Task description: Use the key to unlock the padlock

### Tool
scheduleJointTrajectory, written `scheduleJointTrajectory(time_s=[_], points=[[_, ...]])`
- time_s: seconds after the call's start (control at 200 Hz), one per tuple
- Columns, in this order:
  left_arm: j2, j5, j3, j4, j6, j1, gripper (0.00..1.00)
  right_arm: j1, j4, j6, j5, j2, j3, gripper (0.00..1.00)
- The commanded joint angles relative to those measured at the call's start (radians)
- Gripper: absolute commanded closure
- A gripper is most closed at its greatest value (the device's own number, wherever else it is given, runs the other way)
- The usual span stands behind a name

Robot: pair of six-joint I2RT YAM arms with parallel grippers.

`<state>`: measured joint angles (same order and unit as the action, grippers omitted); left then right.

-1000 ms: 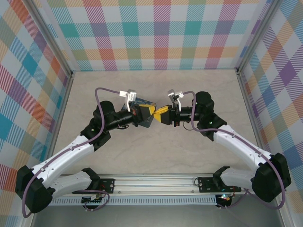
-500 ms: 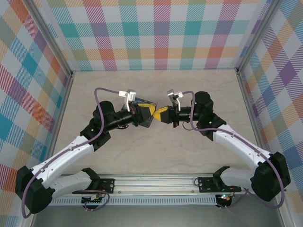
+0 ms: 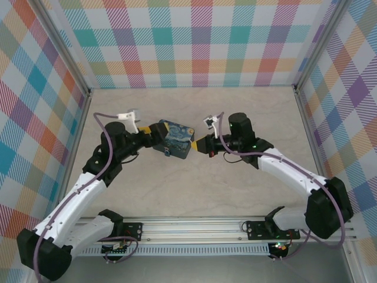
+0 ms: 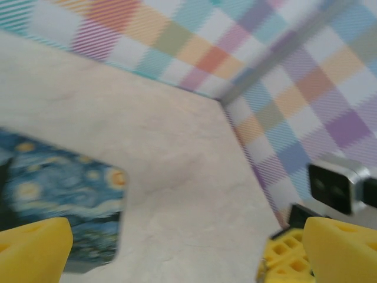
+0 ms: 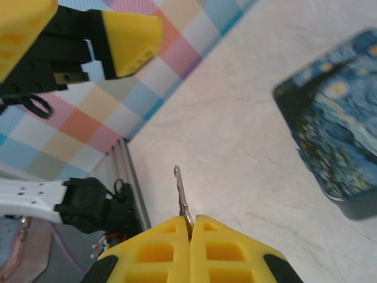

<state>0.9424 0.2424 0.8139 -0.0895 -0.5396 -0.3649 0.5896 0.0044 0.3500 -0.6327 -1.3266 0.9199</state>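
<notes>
My right gripper (image 5: 189, 221) is shut on the key (image 5: 182, 194), a thin grey blade that sticks out past its yellow fingertips. From above, this gripper (image 3: 201, 141) hovers just right of the starry-night box (image 3: 174, 139). A tiny round speck on the box's near edge may be the padlock (image 3: 168, 154); it is too small to tell. My left gripper (image 3: 153, 131) stands open at the box's left end and holds nothing. In the left wrist view its fingers (image 4: 32, 250) are wide apart, with the box (image 4: 59, 188) lying at the left.
The box (image 5: 336, 130) lies flat on the beige table (image 3: 194, 188) between both arms. Plaid walls (image 3: 194, 41) close in the back and sides. A metal rail (image 3: 194, 227) runs along the near edge. Open tabletop lies behind and in front of the box.
My left gripper opened, let go of the key and drew back to the left. The right gripper closed fully on the key and moved down a little.
</notes>
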Motion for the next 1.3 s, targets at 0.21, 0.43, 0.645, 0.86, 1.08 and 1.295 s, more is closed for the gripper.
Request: scheduleJointTrajectory(time_s=[0.21, 0.43, 0.645, 0.86, 1.08, 1.295], points=[[0.264, -0.059, -0.011, -0.124, 0.100, 0.232, 0.00, -0.002, -0.068, 0.011, 0.090, -0.094, 0.034, 0.97], [0.523, 0.031, 0.063, 0.017, 0.163, 0.235, 0.00, -0.002, -0.095, -0.010, 0.112, -0.072, 0.014, 0.97], [0.654, 0.124, 0.118, 0.094, 0.185, 0.233, 0.00, -0.002, -0.107, -0.023, 0.123, -0.055, 0.002, 0.97], [0.816, 0.152, 0.230, 0.007, 0.220, 0.208, 0.14, -0.004, -0.115, -0.031, 0.121, -0.054, 0.004, 0.97], [0.888, 0.062, 0.287, -0.088, 0.299, 0.142, 0.28, -0.004, -0.139, -0.045, 0.129, -0.042, 0.004, 0.96], [0.897, 0.096, 0.259, -0.085, 0.330, 0.078, 0.36, -0.007, -0.149, -0.047, 0.135, -0.034, -0.004, 0.96]])
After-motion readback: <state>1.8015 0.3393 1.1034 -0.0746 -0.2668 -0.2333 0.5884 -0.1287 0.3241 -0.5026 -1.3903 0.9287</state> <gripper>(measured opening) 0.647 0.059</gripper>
